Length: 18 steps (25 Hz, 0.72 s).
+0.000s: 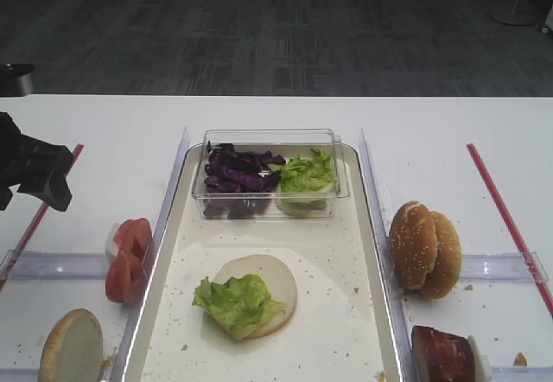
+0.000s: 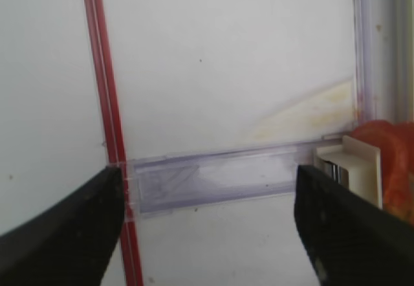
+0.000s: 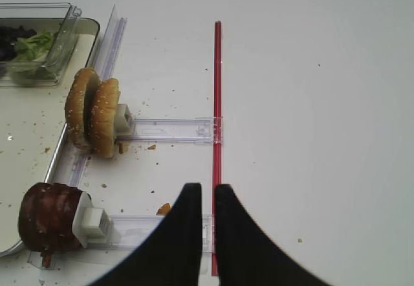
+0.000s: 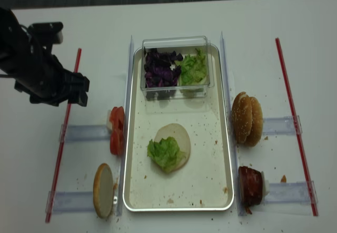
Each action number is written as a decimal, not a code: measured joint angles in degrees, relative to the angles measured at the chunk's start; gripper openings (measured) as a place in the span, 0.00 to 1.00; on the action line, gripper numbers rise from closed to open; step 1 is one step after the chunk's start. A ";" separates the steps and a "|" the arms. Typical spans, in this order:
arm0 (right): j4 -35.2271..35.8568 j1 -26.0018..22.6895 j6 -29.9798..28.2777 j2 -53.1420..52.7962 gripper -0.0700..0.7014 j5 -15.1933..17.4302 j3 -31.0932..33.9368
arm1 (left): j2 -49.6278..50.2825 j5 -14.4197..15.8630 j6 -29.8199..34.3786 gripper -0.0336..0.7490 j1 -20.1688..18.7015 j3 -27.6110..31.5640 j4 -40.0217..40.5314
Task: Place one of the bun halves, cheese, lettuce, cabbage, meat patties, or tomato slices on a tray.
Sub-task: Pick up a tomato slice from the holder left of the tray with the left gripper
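On the tray [image 4: 227,154] a flat bun half [image 4: 178,138] is already lying with a lettuce [image 4: 164,153] leaf on it, so the stack seems to be waiting for its next layer — probably a tomato slice or a meat patty. The left gripper [image 2: 207,224] is hanging with its fingers wide apart and holding nothing, and the tomato slices [image 2: 396,163] are standing at about 3 o'clock from it, just outside the right finger [image 2: 352,234], so the next move is asking for a shift toward them before closing. The right gripper [image 3: 207,211] is showing its fingers nearly together with nothing between them — the meat patties [image 3: 48,224] are lying at about 9 o'clock from it, apart from the fingertips.
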 joint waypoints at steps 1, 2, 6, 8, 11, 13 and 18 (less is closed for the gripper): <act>0.00 0.00 0.00 0.00 0.21 0.00 0.00 | 0.08 -0.03 0.00 0.69 0.00 -0.04 0.00; 0.00 0.00 0.00 0.00 0.20 0.00 0.00 | 0.13 -0.13 0.00 0.69 0.00 -0.13 0.00; 0.00 0.00 0.00 0.00 0.15 0.00 0.00 | 0.22 0.78 0.03 0.69 0.00 -0.17 -0.35; 0.00 0.00 0.00 0.00 0.15 0.00 0.00 | 0.22 1.76 0.03 0.69 0.00 -0.27 -0.45; 0.00 0.00 0.00 0.00 0.14 0.00 0.00 | 0.22 2.56 0.03 0.69 -0.24 -0.40 -0.48; 0.00 0.00 0.00 0.00 0.14 0.00 0.00 | 0.22 2.80 0.03 0.69 -0.82 -0.40 -0.48; 0.00 0.00 0.00 0.00 0.14 0.00 0.00 | 0.22 6.46 -0.11 0.69 -2.80 -2.20 -0.71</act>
